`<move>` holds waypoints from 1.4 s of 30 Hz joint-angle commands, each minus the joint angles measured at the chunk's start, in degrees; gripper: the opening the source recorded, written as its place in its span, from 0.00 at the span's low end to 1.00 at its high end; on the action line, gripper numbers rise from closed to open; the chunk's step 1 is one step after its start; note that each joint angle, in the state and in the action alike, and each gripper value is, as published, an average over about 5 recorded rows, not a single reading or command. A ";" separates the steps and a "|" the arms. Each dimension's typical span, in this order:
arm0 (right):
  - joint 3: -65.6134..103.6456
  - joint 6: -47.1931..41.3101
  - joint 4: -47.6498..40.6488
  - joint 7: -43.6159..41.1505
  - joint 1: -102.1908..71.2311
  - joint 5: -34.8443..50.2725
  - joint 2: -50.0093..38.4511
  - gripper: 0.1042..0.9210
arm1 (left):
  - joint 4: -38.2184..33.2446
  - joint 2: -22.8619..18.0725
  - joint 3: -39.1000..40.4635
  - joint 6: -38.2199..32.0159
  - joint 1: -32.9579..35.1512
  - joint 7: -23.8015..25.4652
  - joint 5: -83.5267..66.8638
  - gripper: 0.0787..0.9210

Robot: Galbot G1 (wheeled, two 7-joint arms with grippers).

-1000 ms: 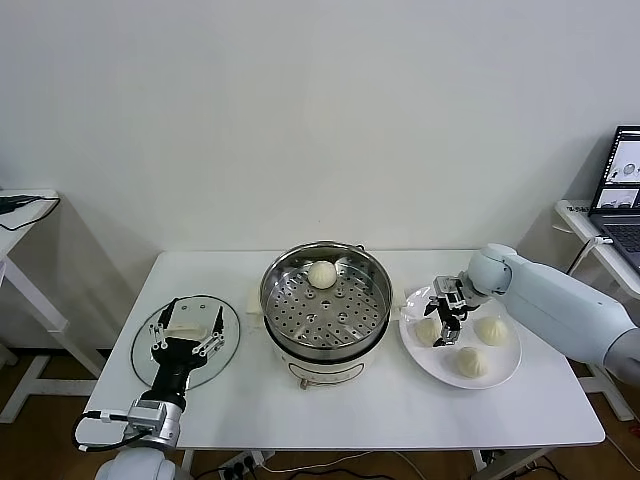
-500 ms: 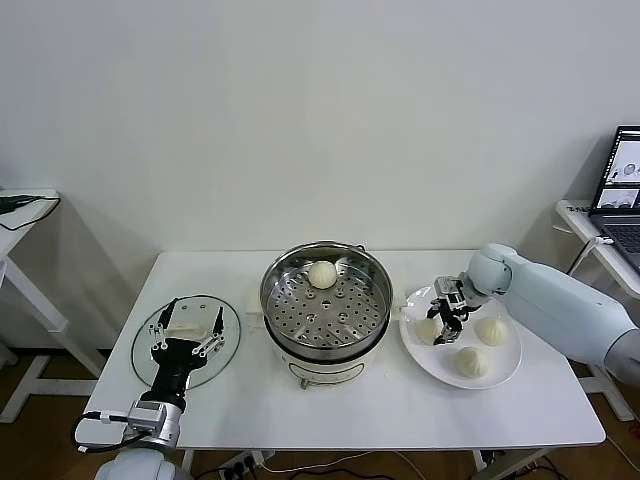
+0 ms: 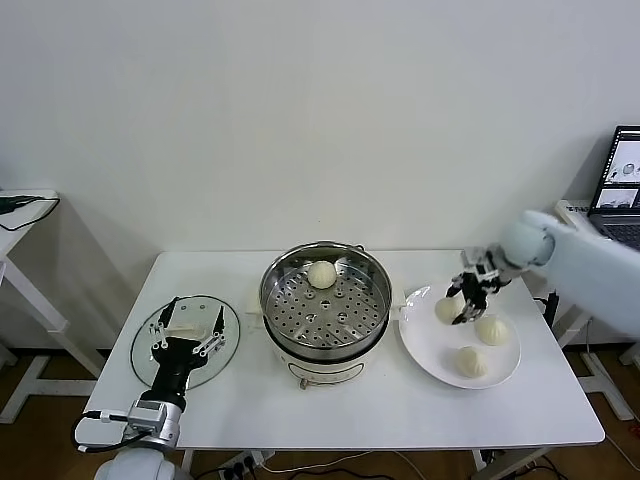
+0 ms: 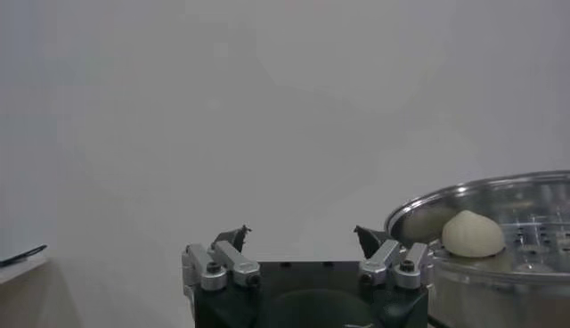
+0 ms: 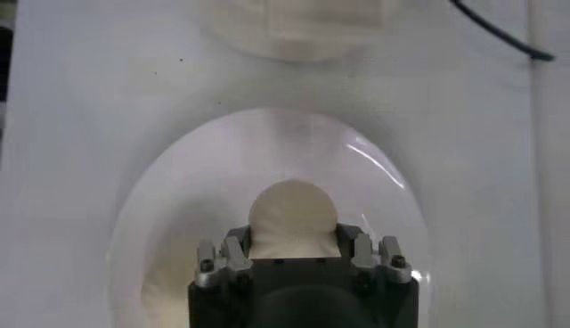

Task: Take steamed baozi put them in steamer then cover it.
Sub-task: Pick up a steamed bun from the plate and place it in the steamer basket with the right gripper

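Observation:
My right gripper (image 3: 458,306) is shut on one steamed baozi (image 3: 444,311) and holds it just above the white plate (image 3: 428,345). In the right wrist view that baozi (image 5: 292,214) fills the gap between the fingers of the right gripper (image 5: 292,242), with the plate (image 5: 169,214) below. Two more baozi (image 3: 490,329) (image 3: 471,361) lie on the plate. The steel steamer (image 3: 326,322) stands mid-table with one baozi (image 3: 322,273) on its perforated tray. The glass cover (image 3: 148,352) lies flat at the left. My left gripper (image 3: 186,338) hovers open over it; in the left wrist view the left gripper (image 4: 300,239) holds nothing.
The left wrist view shows the steamer rim (image 4: 499,189) and the baozi (image 4: 473,233) inside it. A laptop (image 3: 622,185) stands on a side table at the far right. Another side table (image 3: 20,215) is at the far left. The wall runs behind the table.
My right gripper closed on a baozi and lifted it off the plate, while the right arm swung up and to the right. The left arm stayed still.

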 commanded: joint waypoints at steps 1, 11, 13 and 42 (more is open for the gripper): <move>-20.65 -9.12 14.02 -0.81 28.11 15.09 -2.29 0.69 | -0.82 0.34 -0.19 0.09 0.20 0.00 -0.06 0.88; -24.44 -15.73 17.02 0.19 37.10 24.31 8.74 0.70 | -1.29 0.74 -0.40 0.06 -0.19 0.04 -0.20 0.88; -22.07 -16.77 16.41 1.57 34.79 25.63 11.94 0.70 | -1.15 0.81 -0.60 0.06 -0.29 0.05 -0.23 0.88; -6.78 -22.94 -4.89 10.69 4.62 17.74 41.29 0.70 | -1.40 1.65 -7.01 0.46 -0.77 -0.04 -2.26 0.88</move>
